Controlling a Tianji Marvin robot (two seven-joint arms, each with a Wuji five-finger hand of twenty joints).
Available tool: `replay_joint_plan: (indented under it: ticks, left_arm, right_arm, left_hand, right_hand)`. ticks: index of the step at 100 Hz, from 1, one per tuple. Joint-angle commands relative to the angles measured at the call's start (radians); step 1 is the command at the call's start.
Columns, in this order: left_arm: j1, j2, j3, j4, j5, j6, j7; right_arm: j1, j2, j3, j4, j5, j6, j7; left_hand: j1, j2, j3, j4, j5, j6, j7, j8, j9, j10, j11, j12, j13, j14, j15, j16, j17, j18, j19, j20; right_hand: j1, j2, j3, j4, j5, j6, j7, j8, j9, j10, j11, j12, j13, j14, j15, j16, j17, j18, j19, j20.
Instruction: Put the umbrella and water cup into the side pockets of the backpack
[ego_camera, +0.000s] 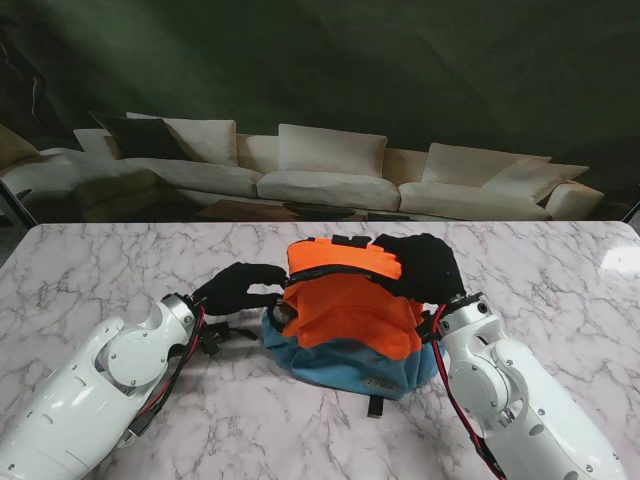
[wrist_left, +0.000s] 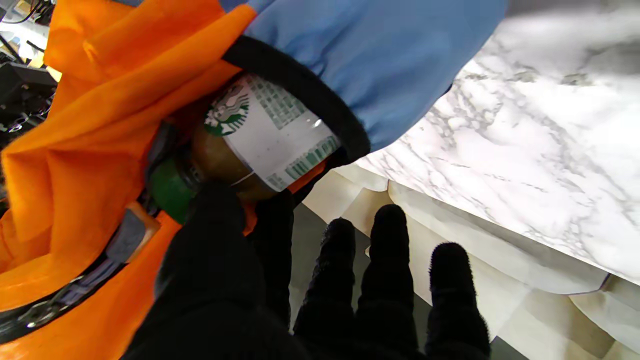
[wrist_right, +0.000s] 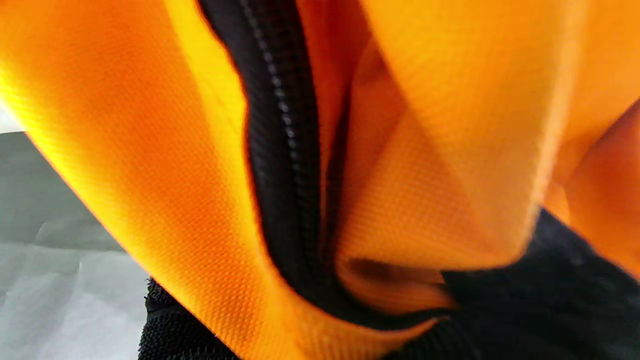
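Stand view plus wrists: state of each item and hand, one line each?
backpack: on the marble table, upper part pinned by the right hand.
side pocket: open, bottle partly inside.
Starbucks bottle: base in pocket, green-capped end out.
left hand: at the bottle's cap end, grip unclear.
right hand: pressed on the backpack, grip unclear.
umbrella: not visible.

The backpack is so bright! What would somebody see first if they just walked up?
First, the orange and blue backpack in the middle of the marble table. Next, the two black-gloved hands: the left hand touches a bottle with a green logo, partly inside the blue side pocket, while the right hand rests on the backpack's right shoulder.
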Motion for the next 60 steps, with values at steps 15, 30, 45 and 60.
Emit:
replay_joint_plan:
  ticks: [15, 30, 45, 60]
  left_arm:
    - [0.041, 0.010, -0.048, -0.004, 0.040, -0.002, -0.021]
    - [0.086, 0.009, -0.118, -0.055, 0.064, -0.017, 0.000]
    - [0.108, 0.001, -0.164, -0.102, 0.050, -0.050, 0.034]
    - [0.101, 0.005, -0.182, -0.155, 0.015, -0.070, 0.005]
  right_arm:
    - [-0.006, -0.001, -0.001, 0.000, -0.002, 0.002, 0.004]
    - [-0.003, -0.002, -0.004, 0.001, 0.000, 0.006, 0.004]
    - [0.001, -0.002, -0.008, 0.003, 0.003, 0.009, 0.005]
    - [0.005, -0.003, -0.012, 0.005, 0.011, 0.019, 0.012]
  left_hand:
    - [-0.062, 0.057, 0.014, 0.026, -0.004, 0.052, -0.020, -0.063, -0.027, -0.004, -0.004, -0.010, -0.011, 0.007, -0.017, -0.038, -0.004, 0.018, 0.009, -0.026]
    - [-0.109, 0.086, 0.009, 0.028, -0.112, 0.084, -0.160, -0.134, -0.062, 0.010, -0.026, -0.022, -0.033, 0.016, -0.047, -0.073, -0.004, 0.017, -0.007, -0.044]
    - [-0.261, 0.109, -0.002, 0.018, -0.203, 0.111, -0.229, -0.164, -0.136, 0.036, -0.070, -0.045, -0.064, 0.020, -0.077, -0.112, 0.001, 0.025, -0.040, -0.073]
    - [-0.352, 0.080, -0.005, 0.012, -0.240, 0.127, -0.257, -0.173, -0.176, 0.056, -0.120, -0.090, -0.107, 0.046, -0.128, -0.175, 0.002, 0.036, -0.106, -0.122]
  right_hand:
    - [0.118, 0.109, 0.084, 0.039, 0.050, -0.206, 0.103, 0.033, 0.007, -0.041, -0.003, 0.012, 0.051, -0.026, 0.016, 0.014, -0.007, -0.018, 0.008, 0.009]
    - [0.117, 0.110, 0.083, 0.039, 0.047, -0.206, 0.101, 0.031, 0.006, -0.040, -0.004, 0.011, 0.050, -0.026, 0.015, 0.013, -0.009, -0.019, 0.007, 0.009]
    - [0.114, 0.113, 0.080, 0.040, 0.033, -0.175, 0.089, 0.017, 0.001, -0.036, -0.010, 0.008, 0.047, -0.027, 0.010, 0.011, -0.009, -0.017, 0.006, 0.009]
    - [0.114, 0.126, 0.072, 0.043, 0.008, -0.133, 0.076, -0.009, -0.020, -0.023, -0.026, -0.001, 0.032, -0.026, -0.004, 0.006, -0.017, -0.013, -0.001, 0.007]
